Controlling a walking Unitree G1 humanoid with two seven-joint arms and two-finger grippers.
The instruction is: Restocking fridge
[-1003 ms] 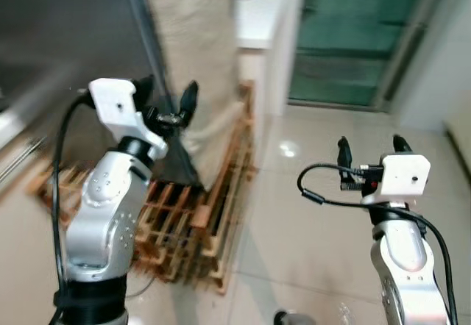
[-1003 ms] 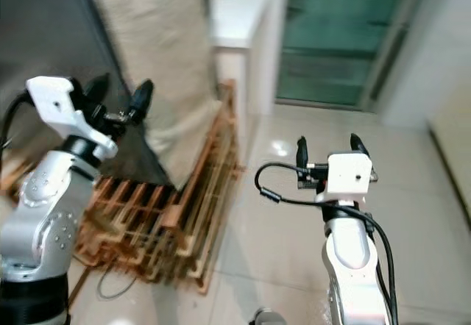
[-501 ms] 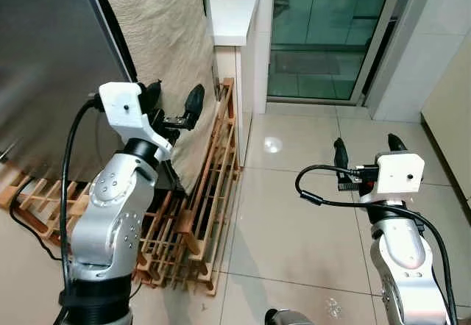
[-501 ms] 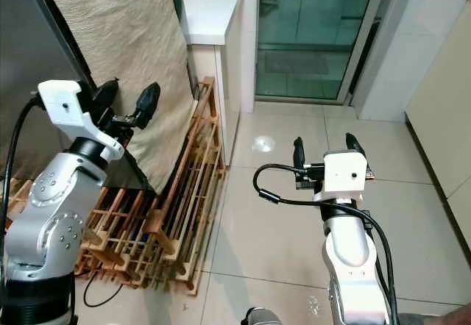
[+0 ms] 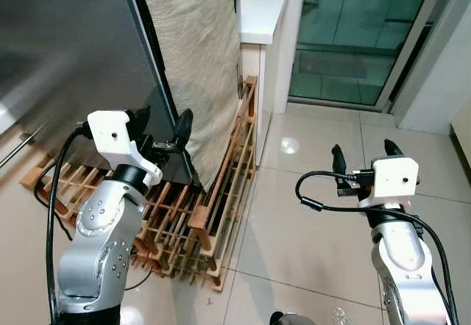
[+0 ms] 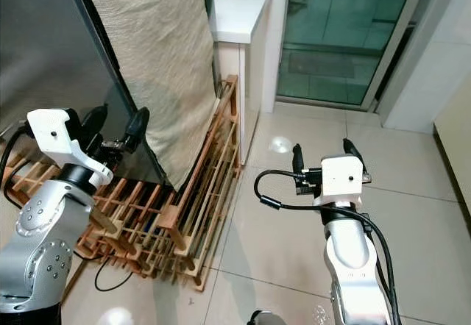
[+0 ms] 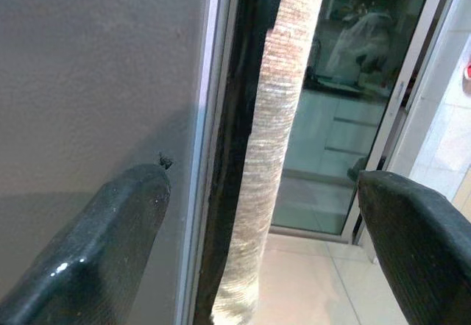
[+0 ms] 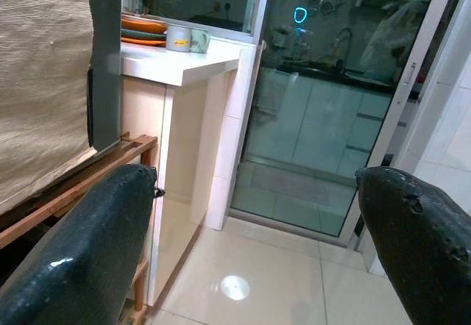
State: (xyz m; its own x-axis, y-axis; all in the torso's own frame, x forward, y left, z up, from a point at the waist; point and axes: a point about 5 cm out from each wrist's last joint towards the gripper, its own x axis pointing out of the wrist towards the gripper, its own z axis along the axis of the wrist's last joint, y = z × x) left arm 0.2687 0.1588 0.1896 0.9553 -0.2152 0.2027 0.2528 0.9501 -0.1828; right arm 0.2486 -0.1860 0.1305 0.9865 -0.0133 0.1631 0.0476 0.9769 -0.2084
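From the head views, we see our left gripper [image 5: 160, 124] lower and closer to the grey fridge [image 5: 66, 45] door edge than half a second ago, fingers spread wide and empty. Our right gripper [image 5: 360, 156] hangs wide and empty over the tiled floor [image 5: 294, 222].

In the left wrist view, the fridge edge [image 7: 213, 119] sits between our spread fingers [image 7: 110, 229], so we judge we are lining up to open it.

In the right wrist view, a white counter [image 8: 184, 64] with cups stands ahead.
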